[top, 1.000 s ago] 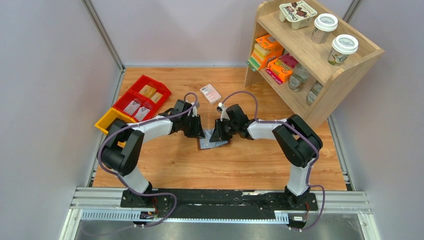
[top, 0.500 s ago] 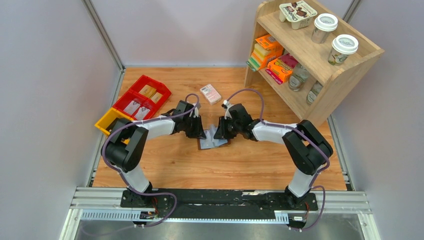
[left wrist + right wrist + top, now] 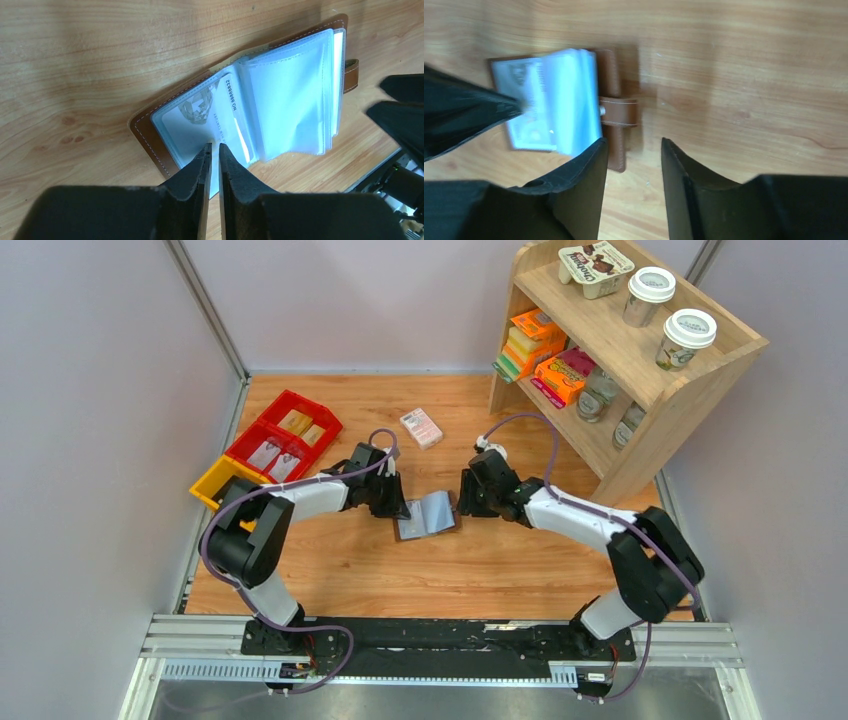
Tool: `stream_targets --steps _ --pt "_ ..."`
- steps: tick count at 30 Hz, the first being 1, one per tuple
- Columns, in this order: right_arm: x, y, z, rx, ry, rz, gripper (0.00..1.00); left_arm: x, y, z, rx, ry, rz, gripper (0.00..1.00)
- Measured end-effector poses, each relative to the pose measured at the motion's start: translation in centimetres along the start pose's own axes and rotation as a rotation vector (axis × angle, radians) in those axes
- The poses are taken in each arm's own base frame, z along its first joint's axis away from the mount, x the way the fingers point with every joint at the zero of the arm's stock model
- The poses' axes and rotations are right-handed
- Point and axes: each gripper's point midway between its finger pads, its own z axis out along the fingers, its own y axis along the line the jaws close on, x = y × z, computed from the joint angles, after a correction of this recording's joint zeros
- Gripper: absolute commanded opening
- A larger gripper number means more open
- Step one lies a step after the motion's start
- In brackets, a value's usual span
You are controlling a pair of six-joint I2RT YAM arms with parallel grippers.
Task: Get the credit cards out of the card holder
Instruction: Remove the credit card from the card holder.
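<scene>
The brown leather card holder [image 3: 428, 513] lies open on the wooden table, its pale blue-grey pockets fanned up. In the left wrist view its brown cover [image 3: 145, 135] frames a credit card [image 3: 200, 115], pale with a dark number, inside the left pocket. My left gripper [image 3: 398, 508] [image 3: 215, 146] is shut to a thin slit on the near edge of that pocket; whether the card is in the pinch I cannot tell. My right gripper [image 3: 463, 502] [image 3: 634, 142] is open and empty, just right of the holder's snap tab [image 3: 619, 112].
A pink-and-white patterned box [image 3: 421, 427] lies behind the holder. Red bins [image 3: 283, 440] and a yellow bin [image 3: 220, 480] stand at the left. A wooden shelf unit [image 3: 620, 360] with packets and cups stands at the back right.
My right gripper has let go of the holder's pages and drawn back to the right, and the pockets now show fanned open. My left gripper has stayed at the holder's left edge.
</scene>
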Motion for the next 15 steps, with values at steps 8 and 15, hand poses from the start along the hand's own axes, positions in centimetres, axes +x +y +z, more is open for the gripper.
stream_targets --steps 8,15 --pt "-4.6 6.7 -4.7 -0.297 -0.130 -0.050 0.43 0.1 0.1 -0.1 -0.007 0.002 0.000 0.19" --pt "-4.0 11.2 -2.0 -0.486 -0.022 -0.055 0.38 0.7 0.7 -0.9 -0.035 -0.008 -0.004 0.19"
